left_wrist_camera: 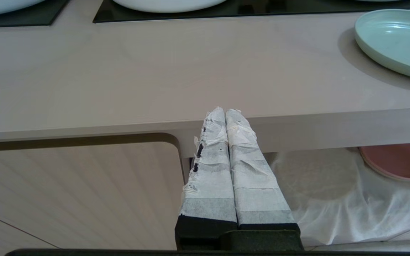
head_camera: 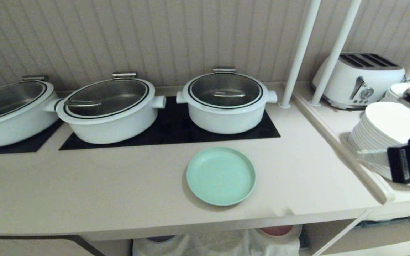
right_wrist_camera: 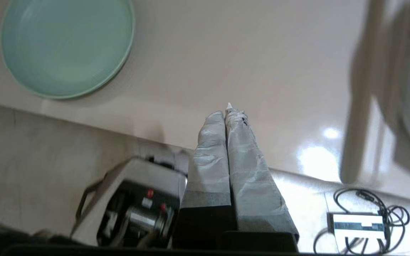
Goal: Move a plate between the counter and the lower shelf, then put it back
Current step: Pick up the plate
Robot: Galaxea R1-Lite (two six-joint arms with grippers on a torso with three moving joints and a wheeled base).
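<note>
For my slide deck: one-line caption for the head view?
Mint-green plate sits on the counter before three white pots.

We count one mint-green plate [head_camera: 221, 176] on the counter [head_camera: 84, 188]. Behind it we see three white pots [head_camera: 107, 110], each with one glass lid. There are two black cooktop panels [head_camera: 169, 133] in view. On the side ledge we count one white toaster [head_camera: 359, 80] and two stacks of white plates [head_camera: 383, 131]; how many plates are in each stack we cannot tell. Two white poles [head_camera: 299, 53] stand at the counter's end. Below the counter there is one pink plate [left_wrist_camera: 397, 161] and one white cloth [left_wrist_camera: 333, 199].
</note>
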